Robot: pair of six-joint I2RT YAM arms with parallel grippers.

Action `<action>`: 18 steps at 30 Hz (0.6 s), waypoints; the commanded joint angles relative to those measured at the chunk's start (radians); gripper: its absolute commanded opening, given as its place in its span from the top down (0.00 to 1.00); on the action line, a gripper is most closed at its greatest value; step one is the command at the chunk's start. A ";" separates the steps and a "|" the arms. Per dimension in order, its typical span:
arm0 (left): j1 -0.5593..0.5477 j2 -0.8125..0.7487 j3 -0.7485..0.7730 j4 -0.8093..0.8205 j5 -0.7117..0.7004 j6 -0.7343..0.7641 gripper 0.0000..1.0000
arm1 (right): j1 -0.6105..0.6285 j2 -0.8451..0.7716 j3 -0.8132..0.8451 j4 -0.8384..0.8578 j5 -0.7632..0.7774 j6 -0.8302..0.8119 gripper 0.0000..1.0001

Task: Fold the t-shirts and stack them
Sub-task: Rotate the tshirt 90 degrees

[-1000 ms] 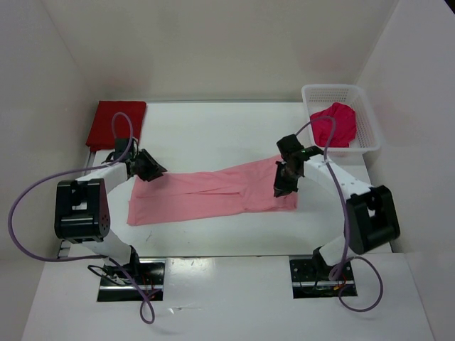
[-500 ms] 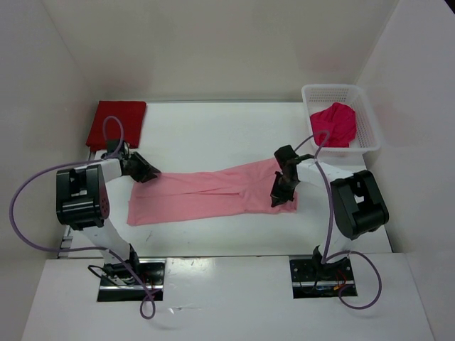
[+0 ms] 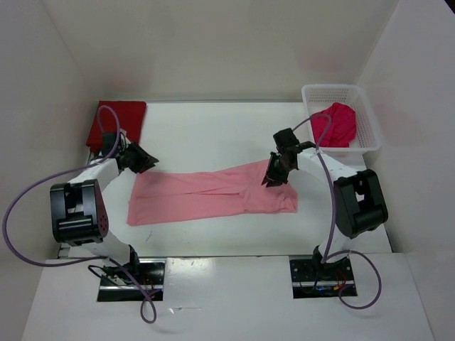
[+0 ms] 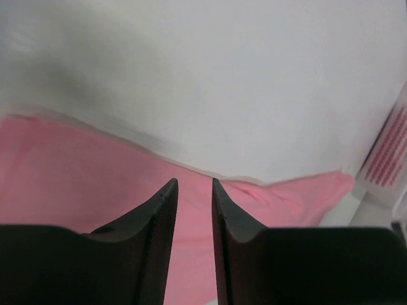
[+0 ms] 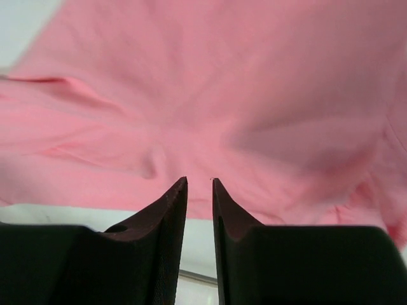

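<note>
Across the middle of the white table the light pink t-shirt lies flat in a long strip. The white mesh basket at far right holds the magenta t-shirt, and the dark red t-shirt lies folded at far left. My left gripper is at the strip's far left edge and my right gripper over its right end, both slightly parted, pinching nothing.

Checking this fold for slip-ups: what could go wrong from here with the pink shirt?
1. The left gripper and right gripper stand open over the folded pink t-shirt; a pinch may catch only the top layer, so the fold could come apart.
2. The cloth under the right gripper is creased; folding may set that in unevenly.
3. The right arm's purple cable loops beside the white basket and might snag its rim.
</note>
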 commanded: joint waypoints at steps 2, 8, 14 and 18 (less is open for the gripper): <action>-0.118 -0.083 0.052 -0.030 -0.032 0.077 0.66 | -0.007 0.107 0.049 0.135 -0.048 0.038 0.77; -0.175 -0.132 0.053 -0.061 0.010 0.150 0.77 | -0.007 0.217 0.104 0.227 0.057 0.061 0.99; -0.260 -0.191 0.075 -0.119 0.056 0.178 0.80 | -0.007 0.414 0.295 0.215 0.118 0.039 1.00; -0.290 -0.260 0.037 -0.130 0.085 0.152 0.79 | -0.007 0.752 0.748 0.166 0.046 0.021 1.00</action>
